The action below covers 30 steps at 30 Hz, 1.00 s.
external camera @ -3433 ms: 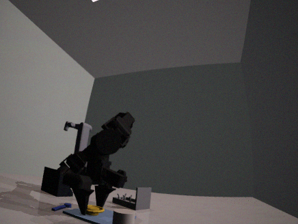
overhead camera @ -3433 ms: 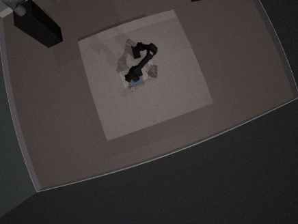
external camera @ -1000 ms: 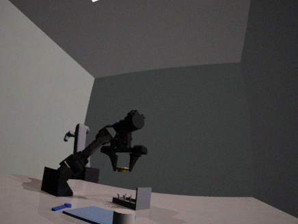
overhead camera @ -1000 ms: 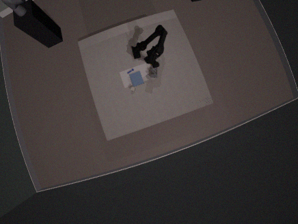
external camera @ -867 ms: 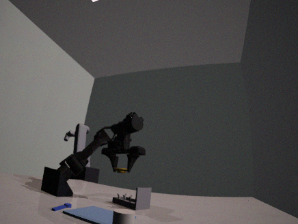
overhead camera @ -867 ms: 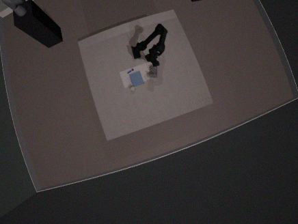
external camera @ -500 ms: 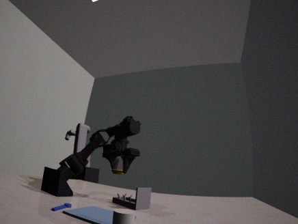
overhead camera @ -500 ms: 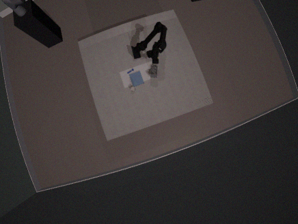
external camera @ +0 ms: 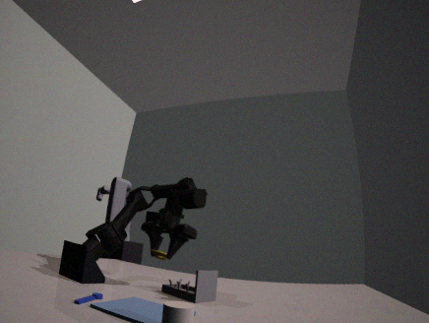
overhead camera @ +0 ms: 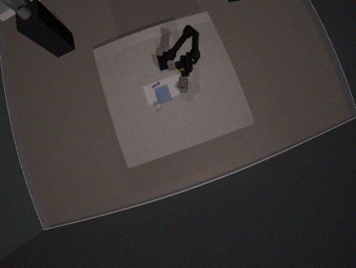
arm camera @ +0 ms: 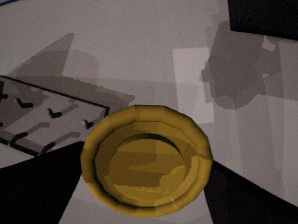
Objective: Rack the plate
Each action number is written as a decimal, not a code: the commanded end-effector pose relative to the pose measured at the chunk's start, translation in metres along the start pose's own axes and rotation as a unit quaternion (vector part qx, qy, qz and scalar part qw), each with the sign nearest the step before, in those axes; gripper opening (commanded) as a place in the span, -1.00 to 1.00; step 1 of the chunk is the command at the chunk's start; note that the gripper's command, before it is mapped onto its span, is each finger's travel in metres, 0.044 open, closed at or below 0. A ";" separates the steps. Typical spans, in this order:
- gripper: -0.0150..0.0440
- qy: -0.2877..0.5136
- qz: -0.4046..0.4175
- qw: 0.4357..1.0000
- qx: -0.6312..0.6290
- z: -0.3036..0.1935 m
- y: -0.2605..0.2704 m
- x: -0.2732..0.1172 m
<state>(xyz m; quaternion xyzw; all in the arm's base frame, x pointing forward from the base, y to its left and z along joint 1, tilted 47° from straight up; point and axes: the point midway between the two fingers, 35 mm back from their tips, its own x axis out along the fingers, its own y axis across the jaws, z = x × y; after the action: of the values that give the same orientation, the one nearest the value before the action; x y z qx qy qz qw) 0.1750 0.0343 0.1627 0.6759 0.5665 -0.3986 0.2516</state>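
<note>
While clamped in claw (external camera: 164, 247), plate (arm camera: 147, 159)

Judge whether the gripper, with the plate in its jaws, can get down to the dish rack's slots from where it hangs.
Probably yes. The gripper, shut on the yellow plate, hangs above and just behind the dish rack, and nothing shows in the open space between them.

The pale counter (overhead camera: 196, 127) carries a blue mat (overhead camera: 163, 94), a small blue tool (overhead camera: 155, 85), a cup (overhead camera: 157, 107) and the dish rack (overhead camera: 183, 83), all near its middle.
</note>
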 end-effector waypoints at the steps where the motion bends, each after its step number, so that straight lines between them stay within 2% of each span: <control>1: -0.49 -0.039 -0.007 0.999 -0.017 0.007 -0.004 0.008; 15: -0.49 -0.184 -0.010 0.978 -0.098 0.029 -0.010 0.030; 30: -0.49 -0.305 0.026 0.930 -0.201 0.041 -0.004 0.042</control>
<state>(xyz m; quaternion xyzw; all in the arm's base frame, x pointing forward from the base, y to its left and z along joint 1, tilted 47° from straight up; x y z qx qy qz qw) 0.1616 0.0284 0.1087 0.4842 0.5257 -0.4546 0.5316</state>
